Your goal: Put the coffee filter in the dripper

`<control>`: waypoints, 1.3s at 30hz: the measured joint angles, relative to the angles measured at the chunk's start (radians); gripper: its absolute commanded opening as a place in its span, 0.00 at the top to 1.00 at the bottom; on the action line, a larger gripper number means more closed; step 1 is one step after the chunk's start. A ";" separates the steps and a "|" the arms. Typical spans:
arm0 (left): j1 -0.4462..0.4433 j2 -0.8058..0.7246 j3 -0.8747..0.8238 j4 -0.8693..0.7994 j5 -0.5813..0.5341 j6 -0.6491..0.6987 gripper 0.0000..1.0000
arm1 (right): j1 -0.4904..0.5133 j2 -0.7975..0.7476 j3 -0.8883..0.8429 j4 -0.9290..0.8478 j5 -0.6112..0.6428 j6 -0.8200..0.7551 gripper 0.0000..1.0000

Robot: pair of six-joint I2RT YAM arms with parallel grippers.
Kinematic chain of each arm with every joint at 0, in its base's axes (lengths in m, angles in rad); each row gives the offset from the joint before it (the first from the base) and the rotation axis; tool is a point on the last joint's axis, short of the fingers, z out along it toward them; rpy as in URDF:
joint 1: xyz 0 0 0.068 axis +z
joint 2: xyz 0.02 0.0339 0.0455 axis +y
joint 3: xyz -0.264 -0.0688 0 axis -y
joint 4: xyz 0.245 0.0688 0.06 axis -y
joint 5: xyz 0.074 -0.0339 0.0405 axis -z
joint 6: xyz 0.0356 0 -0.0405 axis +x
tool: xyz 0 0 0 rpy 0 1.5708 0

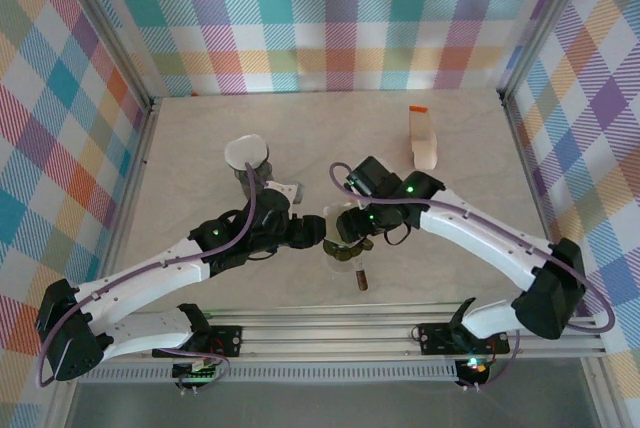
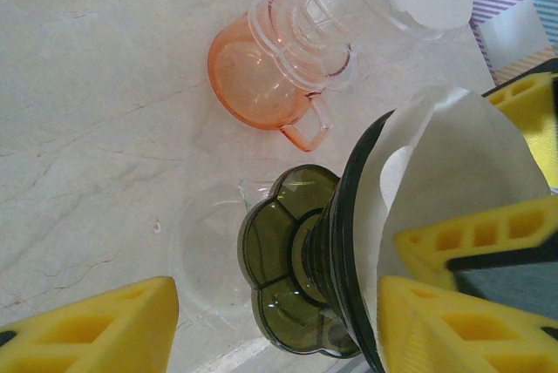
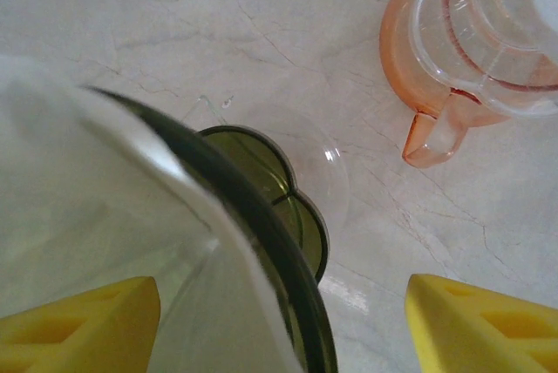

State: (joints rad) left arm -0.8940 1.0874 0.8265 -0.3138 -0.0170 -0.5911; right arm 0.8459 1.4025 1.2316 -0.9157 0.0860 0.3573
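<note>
From the top camera you see the two arms meet at mid-frame. The left gripper [image 1: 312, 233] and right gripper [image 1: 358, 228] sit close on either side of the dark green dripper [image 1: 345, 245]. Their bodies cover most of it there, so you cannot read the jaws or the paper from above.

The wrist cameras give you that. In the left wrist view the white coffee filter [image 2: 453, 164] sits in the mouth of the dripper [image 2: 292, 268], at the right of the frame, with its edge standing proud of the dark rim. The left gripper [image 2: 279, 321] is spread. One yellow finger is low at the left, clear of the dripper's scalloped foot. The other is low at the right and overlaps the paper; you cannot tell whether it touches.

In the right wrist view the dripper [image 3: 279, 207] runs diagonally from the left, with the filter [image 3: 78, 181] filling the left side. The right gripper [image 3: 283, 312] is spread wide. Its lower-right finger is well clear, and its lower-left finger is in front of the paper.

A clear disc [image 2: 205, 260] lies on the table [image 2: 87, 85] by the dripper's foot. An orange cup [image 2: 253, 77] under a clear ribbed dripper [image 2: 314, 24] stands near, at the top of both wrist views. The top view also gives you a beige holder [image 1: 423, 138] well apart at upper right, and a small brown thing [image 1: 362, 278] just below the dripper.
</note>
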 measured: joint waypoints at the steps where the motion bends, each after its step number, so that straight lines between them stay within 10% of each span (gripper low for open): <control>1: 0.000 0.000 0.000 0.000 0.000 0.000 0.38 | 0.000 0.014 0.006 0.000 0.000 0.000 0.26; 23: 0.000 0.005 -0.006 0.006 0.001 -0.001 0.29 | 0.000 0.120 0.023 -0.001 0.018 -0.034 0.26; 39: 0.000 0.016 -0.006 0.023 0.008 -0.016 0.44 | 0.000 0.067 0.023 0.003 0.029 -0.033 0.25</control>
State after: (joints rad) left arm -0.8940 1.1030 0.8207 -0.2913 -0.0090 -0.6067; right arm 0.8459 1.4693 1.2541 -0.9131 0.1146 0.3244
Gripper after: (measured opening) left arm 0.563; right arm 0.750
